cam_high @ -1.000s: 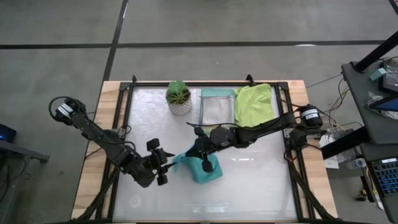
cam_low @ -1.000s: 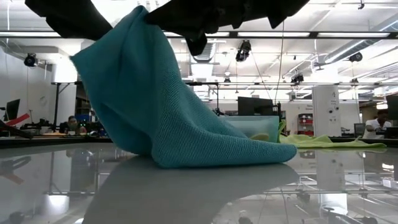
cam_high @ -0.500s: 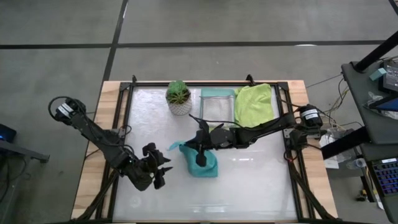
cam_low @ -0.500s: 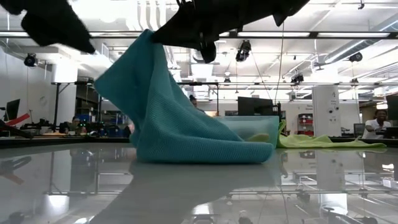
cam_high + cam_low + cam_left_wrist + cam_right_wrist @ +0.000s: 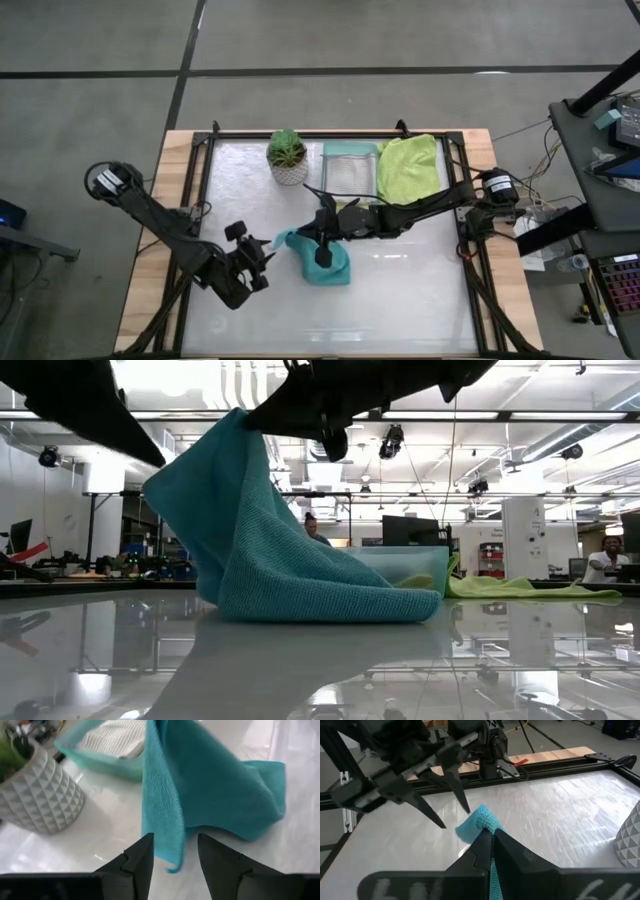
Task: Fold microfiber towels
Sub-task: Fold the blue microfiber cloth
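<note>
**Teal towel pinched and lifted mid-table, left gripper standing clear**

At the left, the left gripper (image 5: 252, 262) hangs over the near-left part of the table (image 5: 420, 300), its fingers spread apart with nothing between them; the wrist view shows them just short of the hanging cloth edge. Compared with a second ago, it has drawn back slightly to the left, away from the towel corner it was then close to.

Just right of it, the teal towel (image 5: 322, 262) lies mid-table, partly on the surface and partly raised into a peak. The right gripper (image 5: 322, 238) has its fingers pressed together on that raised corner, the arm reaching in from the right. The peak now sits farther from the camera and the heap is more bunched than a second ago.

At the far edge, the potted plant (image 5: 288, 156) stands left of the mint-green tray (image 5: 349, 172), which holds a pale grey cloth (image 5: 117, 737). Right of the tray, touching its side, lies the lime green towel (image 5: 410, 168), spread flat. These three are unchanged.
</note>
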You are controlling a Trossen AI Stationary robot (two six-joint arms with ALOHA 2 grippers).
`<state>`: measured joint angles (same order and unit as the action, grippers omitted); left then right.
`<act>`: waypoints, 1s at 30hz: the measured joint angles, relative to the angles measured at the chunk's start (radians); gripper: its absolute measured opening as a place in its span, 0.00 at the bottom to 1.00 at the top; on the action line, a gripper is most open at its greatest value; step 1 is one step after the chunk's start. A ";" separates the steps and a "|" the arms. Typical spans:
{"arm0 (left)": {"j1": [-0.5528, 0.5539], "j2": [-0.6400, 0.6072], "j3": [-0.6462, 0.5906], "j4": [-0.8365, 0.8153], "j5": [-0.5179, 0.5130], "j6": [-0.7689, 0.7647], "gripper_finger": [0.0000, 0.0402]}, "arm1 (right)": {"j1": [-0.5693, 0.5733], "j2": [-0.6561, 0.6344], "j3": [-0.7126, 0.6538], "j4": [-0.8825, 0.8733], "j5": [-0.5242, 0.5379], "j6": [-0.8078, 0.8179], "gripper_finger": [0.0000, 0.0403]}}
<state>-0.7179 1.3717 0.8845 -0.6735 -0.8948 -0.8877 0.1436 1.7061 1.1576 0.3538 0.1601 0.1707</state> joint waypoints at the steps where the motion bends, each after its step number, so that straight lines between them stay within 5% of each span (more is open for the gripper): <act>1: -0.002 -0.010 0.002 0.000 0.000 0.026 0.35 | 0.000 0.000 0.000 0.000 0.000 -0.004 0.02; 12: 0.002 -0.030 -0.011 0.012 -0.027 0.098 0.73 | 0.000 0.000 0.000 -0.001 0.000 -0.005 0.02; 17: 0.014 0.014 -0.035 0.064 -0.074 0.113 0.76 | 0.000 0.000 0.000 0.000 0.000 0.004 0.02; 24: 0.047 0.122 -0.055 0.122 -0.086 0.117 0.56 | 0.000 0.000 0.000 0.004 0.000 0.015 0.02; 30: 0.051 0.143 -0.050 0.112 -0.031 0.139 0.10 | 0.000 -0.001 0.000 0.003 -0.001 0.017 0.02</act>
<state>-0.6674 1.5152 0.8349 -0.5616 -0.9255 -0.7490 0.1436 1.7054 1.1576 0.3569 0.1593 0.1878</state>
